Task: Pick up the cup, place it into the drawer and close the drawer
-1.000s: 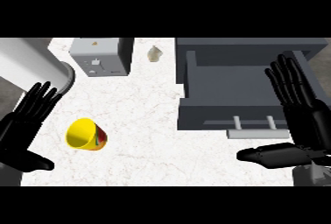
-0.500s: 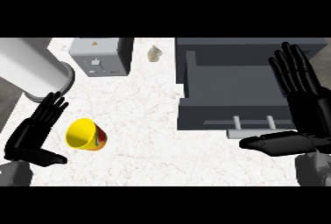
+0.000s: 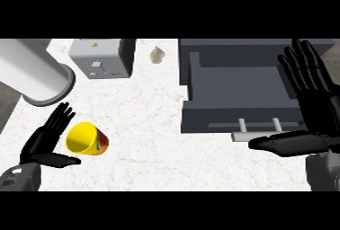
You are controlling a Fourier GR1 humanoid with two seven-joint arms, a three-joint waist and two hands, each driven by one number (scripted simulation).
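A yellow cup point(image 3: 86, 139) stands upright on the white counter, its mouth facing up. My left hand point(image 3: 44, 142) is open just left of the cup, fingers straight and pointing up-right, thumb below it; whether it touches the cup I cannot tell. The grey drawer point(image 3: 242, 90) stands pulled out at the right, its inside bare, its handle point(image 3: 260, 125) on the near front. My right hand point(image 3: 314, 108) is open at the drawer's right side, fingers up, thumb stretched left under the handle.
A large white cylinder point(image 3: 30, 72) lies at the upper left. A grey box point(image 3: 101, 57) stands at the back, with a small pale object point(image 3: 157, 54) to its right. The counter's left edge point(image 3: 15, 114) runs close to my left hand.
My left hand has moved right and down, closing in on the cup. My right hand has drifted slightly to the right beside the drawer. The cup has not moved.
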